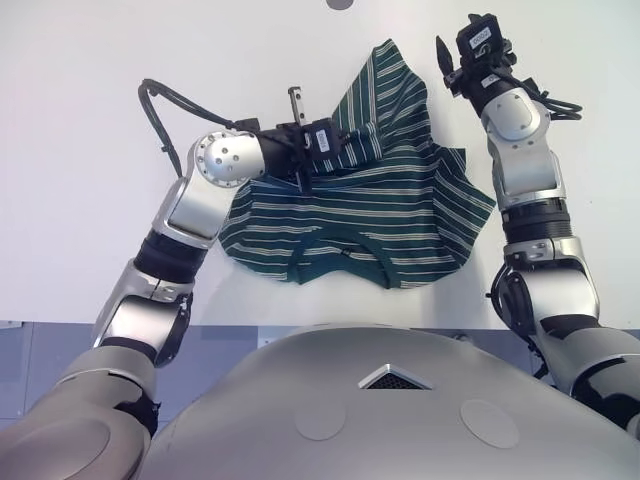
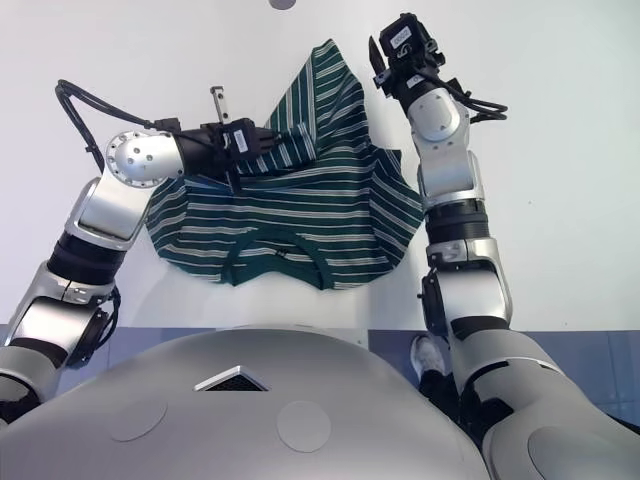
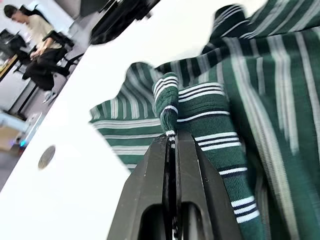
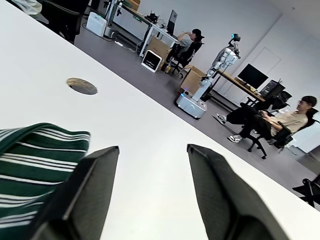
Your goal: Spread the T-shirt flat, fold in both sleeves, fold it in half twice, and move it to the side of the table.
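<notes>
1. Left gripper (image 3: 172, 136) is clamped on a bunched fold of the T-shirt (image 1: 380, 215).
2. Right gripper (image 4: 150, 160) has its fingers apart and empty, just beside the T-shirt's far corner.
3. T-shirt lies rumpled mid table (image 1: 90, 70).
4. Likely step: spreading flat. Next, pull the fold outward; the right gripper needs a hold.

Head pair downward, wrists near T-shirt (image 1: 370, 200)

Nothing legible. A white sticker (image 1: 480, 37) sits on the housing of the right end effector (image 4: 152, 150), and a second sticker (image 1: 322, 138) on the body behind the left end effector (image 3: 172, 140). Both carry print too small to read.
</notes>
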Controlling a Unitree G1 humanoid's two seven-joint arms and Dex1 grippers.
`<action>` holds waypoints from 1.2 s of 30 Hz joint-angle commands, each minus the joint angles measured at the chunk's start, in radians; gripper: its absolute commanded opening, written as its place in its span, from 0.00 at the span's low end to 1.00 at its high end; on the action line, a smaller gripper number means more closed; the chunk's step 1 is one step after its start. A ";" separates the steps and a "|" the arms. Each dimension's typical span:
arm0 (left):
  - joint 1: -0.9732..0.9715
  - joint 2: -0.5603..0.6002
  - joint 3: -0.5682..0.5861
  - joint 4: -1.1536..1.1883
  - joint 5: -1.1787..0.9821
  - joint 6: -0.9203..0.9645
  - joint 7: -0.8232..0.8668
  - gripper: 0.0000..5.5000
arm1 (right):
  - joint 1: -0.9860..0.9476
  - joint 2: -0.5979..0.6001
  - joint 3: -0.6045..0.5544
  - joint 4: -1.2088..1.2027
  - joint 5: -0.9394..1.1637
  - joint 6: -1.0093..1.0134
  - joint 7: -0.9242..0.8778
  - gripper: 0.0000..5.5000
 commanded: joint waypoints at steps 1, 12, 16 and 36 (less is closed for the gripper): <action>-0.140 -0.042 0.107 0.182 0.065 0.092 0.214 0.00 | -0.045 -0.013 -0.061 0.031 0.014 0.001 -0.058 0.46; -0.508 -0.111 0.230 0.954 0.114 0.003 0.636 0.00 | -0.039 0.019 -0.073 0.036 0.015 -0.003 -0.084 0.46; -0.527 -0.153 0.237 1.011 0.086 -0.080 0.608 0.12 | -0.032 0.034 -0.062 0.034 0.011 -0.006 -0.085 0.46; -0.093 -0.151 0.331 -0.182 -0.218 0.019 0.550 0.36 | 0.623 -0.489 0.024 -0.818 0.456 0.254 0.804 0.46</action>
